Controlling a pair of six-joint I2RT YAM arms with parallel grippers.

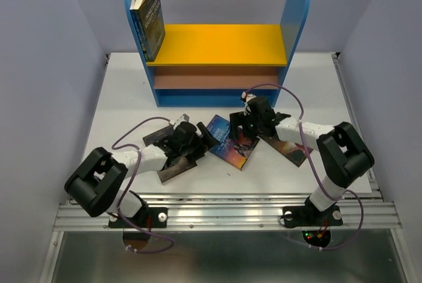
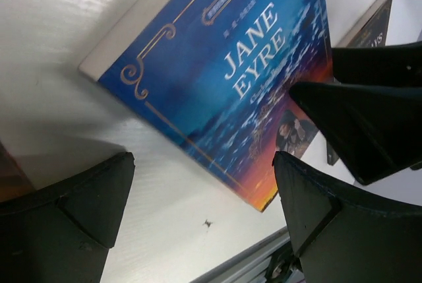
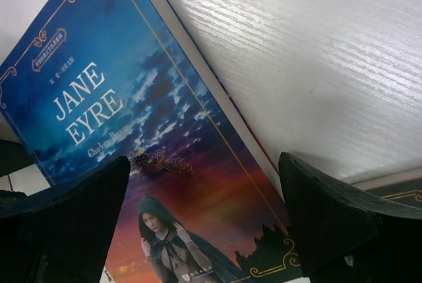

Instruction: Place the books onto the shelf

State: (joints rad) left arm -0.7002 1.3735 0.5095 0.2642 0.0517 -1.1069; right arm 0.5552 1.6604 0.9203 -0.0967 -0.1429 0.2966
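The shelf stands at the back of the table, and two books lean upright against its left blue panel on the yellow board. A blue and orange "Jane Eyre" book lies flat mid-table. My left gripper is open just left of it, over bare table, the book's corner between its fingers' reach. My right gripper hangs open over the same cover, its fingers straddling the lower part. Nothing is held.
A dark book lies under the left arm. Another book lies beneath the right arm, its corner visible. The right gripper's fingers show close by in the left wrist view. The table's front rail is near.
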